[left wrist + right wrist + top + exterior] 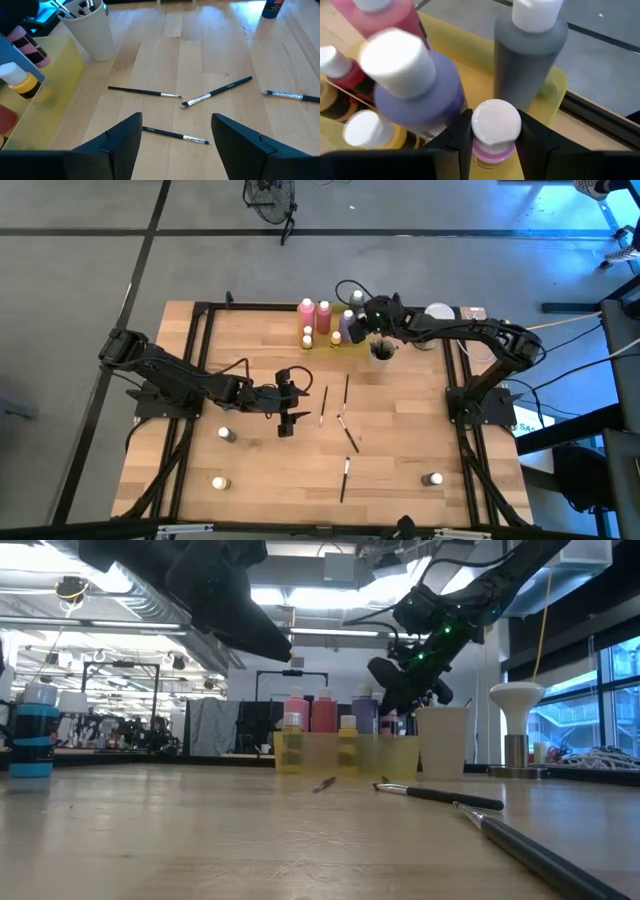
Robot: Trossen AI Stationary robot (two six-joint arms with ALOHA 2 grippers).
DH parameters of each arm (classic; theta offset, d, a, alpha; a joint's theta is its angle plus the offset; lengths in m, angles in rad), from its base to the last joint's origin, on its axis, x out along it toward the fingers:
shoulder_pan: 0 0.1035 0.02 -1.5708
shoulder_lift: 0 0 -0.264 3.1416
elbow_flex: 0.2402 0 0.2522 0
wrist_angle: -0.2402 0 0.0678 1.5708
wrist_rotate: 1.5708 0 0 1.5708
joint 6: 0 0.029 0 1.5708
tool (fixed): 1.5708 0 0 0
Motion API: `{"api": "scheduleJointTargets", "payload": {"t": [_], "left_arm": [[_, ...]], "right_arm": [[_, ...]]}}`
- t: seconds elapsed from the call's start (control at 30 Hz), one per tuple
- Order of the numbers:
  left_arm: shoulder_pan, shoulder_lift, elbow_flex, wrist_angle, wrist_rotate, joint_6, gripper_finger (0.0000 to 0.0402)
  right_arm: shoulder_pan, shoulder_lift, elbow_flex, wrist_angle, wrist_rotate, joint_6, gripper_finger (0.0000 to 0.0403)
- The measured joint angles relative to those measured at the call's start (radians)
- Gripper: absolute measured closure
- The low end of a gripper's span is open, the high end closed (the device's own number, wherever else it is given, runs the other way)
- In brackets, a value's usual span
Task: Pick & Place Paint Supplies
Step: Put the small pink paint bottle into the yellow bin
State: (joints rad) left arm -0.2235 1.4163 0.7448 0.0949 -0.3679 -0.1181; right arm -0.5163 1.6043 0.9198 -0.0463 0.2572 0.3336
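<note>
- The right end effector (492, 137) grasps a small pink bottle (493, 131) by its neck, over the yellow tray (547, 87), just beside the purple bottle (417, 90).
- Lower it straight, clear of the grey bottle (530, 55), and release only once seated.
- The left end effector (175, 135) hangs spread above a paintbrush (175, 135), well apart from the tray.

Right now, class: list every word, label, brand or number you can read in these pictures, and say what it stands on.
No text can be read in any view.
Brushes: pale marks printed on the dark handles, too small to read.
Yellow-banded bottle: dark label band, blurred.
Blue bottle: a trace of red print, cut off by the picture's edge.
Bottles in the yellow tray: no lettering shows.
</note>
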Motion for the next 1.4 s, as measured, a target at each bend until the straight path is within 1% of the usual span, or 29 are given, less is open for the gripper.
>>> {"api": "scheduleJointTargets", "payload": {"t": [0.53,0.67,1.03,1.4], "left_arm": [[0.0,0.0,0.0,0.007,0.002,-0.015,0.0168],[0.0,0.0,0.0,0.007,0.003,-0.017,0.0167],[-0.006,0.0,0.0,0.006,0.003,-0.014,0.0167],[-0.011,0.0,0.0,0.006,0.003,0.0,0.0168]], "right_arm": [[0.0,0.0,-0.016,0.008,0.001,0.003,0.0285],[0.005,0.002,-0.016,0.007,0.03,0.018,0.0285],[0.02,0.086,-0.016,0.075,0.056,0.02,0.0285],[0.021,0.093,-0.016,0.071,0.056,0.027,0.0285]]}}
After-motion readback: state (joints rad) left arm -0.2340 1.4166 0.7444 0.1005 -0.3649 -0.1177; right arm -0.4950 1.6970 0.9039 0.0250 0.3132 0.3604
